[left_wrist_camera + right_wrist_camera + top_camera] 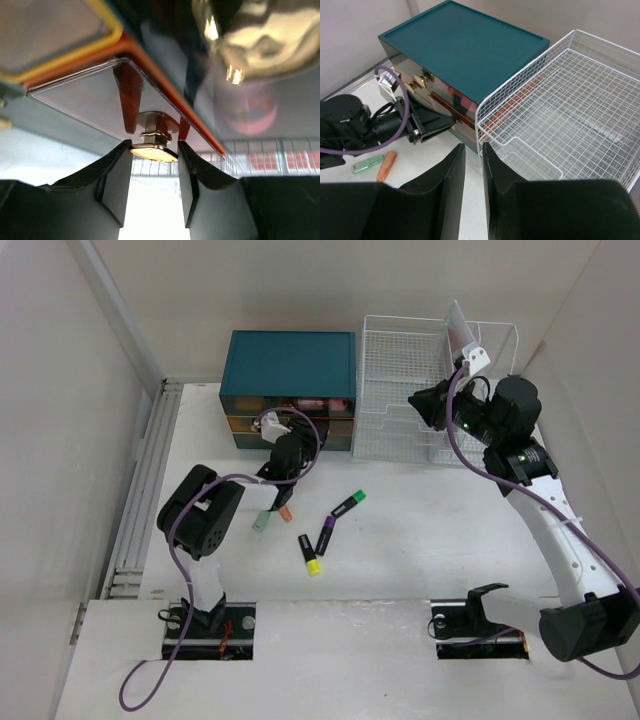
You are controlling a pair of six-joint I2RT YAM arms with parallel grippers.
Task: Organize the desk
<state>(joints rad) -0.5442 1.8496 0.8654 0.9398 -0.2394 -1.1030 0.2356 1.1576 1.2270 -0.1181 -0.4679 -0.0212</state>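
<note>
The white desk [420, 540] holds several loose markers: a green-capped one [347, 504], a purple one [325, 536], a yellow-capped one [310, 554], an orange one [285, 510] and a mint one [262, 522]. My left gripper [293, 443] is at the front of the teal drawer box [290, 362]. In the left wrist view it [154, 156] is shut on the brass knob [154, 150] of the orange-edged drawer [150, 60]. My right gripper [422, 405] hovers over the white wire rack [400, 380]. It [472, 148] is empty, its jaws a thin gap apart.
The ribbed metal rail [140, 495] runs along the desk's left edge. The drawer box [470, 45] and wire rack [570, 100] stand side by side at the back. A clear sheet [460, 328] leans in the rack. Walls close in on both sides.
</note>
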